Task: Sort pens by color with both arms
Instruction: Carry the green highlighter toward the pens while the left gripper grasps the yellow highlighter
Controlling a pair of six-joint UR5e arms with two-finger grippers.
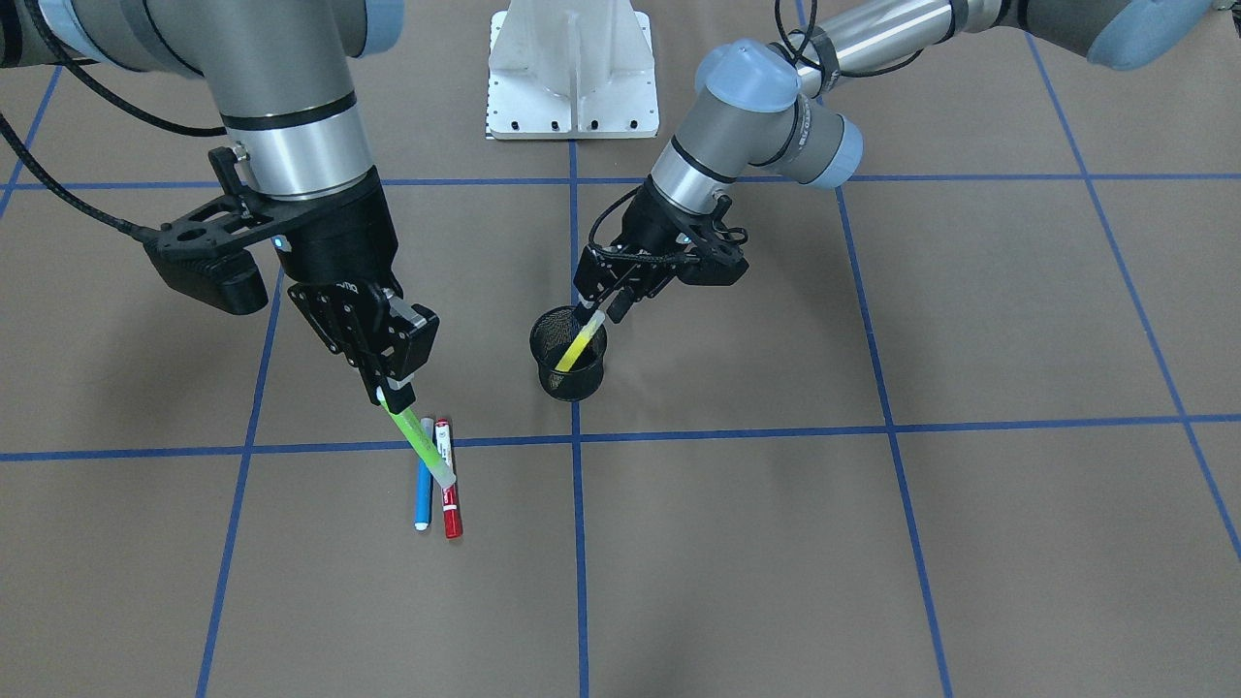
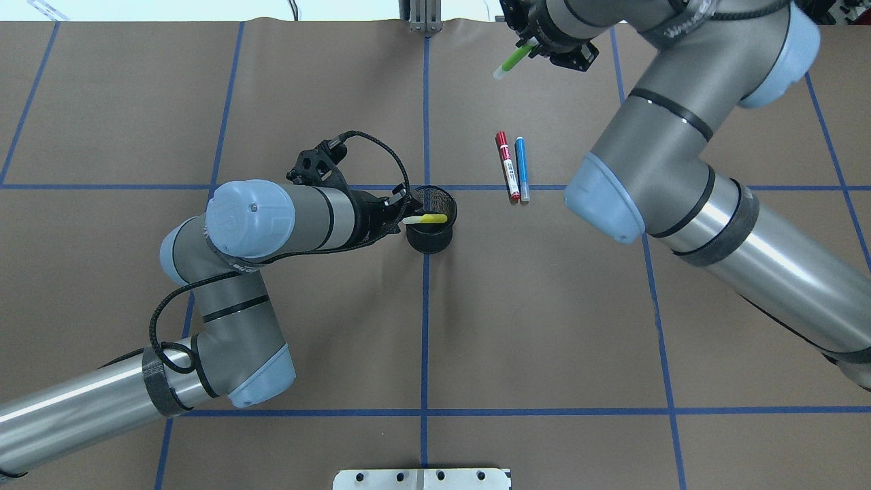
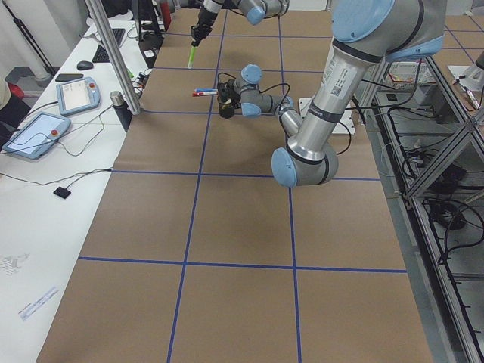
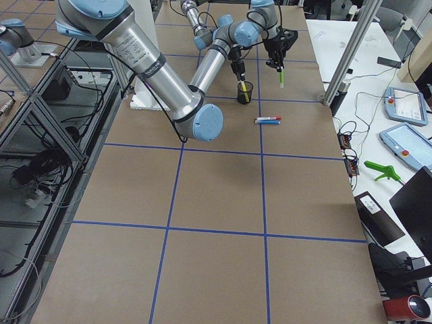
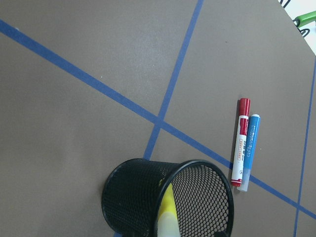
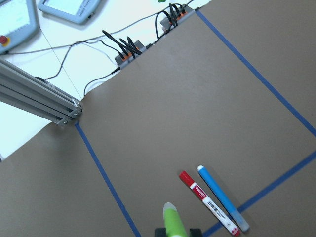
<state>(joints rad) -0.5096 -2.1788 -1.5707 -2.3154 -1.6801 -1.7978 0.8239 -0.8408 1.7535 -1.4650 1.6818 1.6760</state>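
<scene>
My left gripper [image 1: 603, 308] is closing on the white end of the yellow pen [image 1: 574, 347], which leans inside the black mesh cup [image 1: 567, 378] near the table's middle. The pen [image 2: 429, 219] and cup [image 2: 429, 241] also show in the overhead view, and the pen [image 5: 167, 217] in the left wrist view. My right gripper [image 1: 390, 393] is shut on the green pen [image 1: 419, 441] and holds it in the air above the table. The blue pen [image 1: 423, 496] and the red-capped white pen [image 1: 449, 485] lie side by side on the table beneath it, touching or nearly so. Both show in the right wrist view.
The white pedestal base [image 1: 572, 73] stands at the robot's side of the table. Blue tape lines [image 1: 578, 543] divide the brown surface into squares. Past the far edge are tablets [image 6: 74, 6], cables and an aluminium post [image 6: 39, 96].
</scene>
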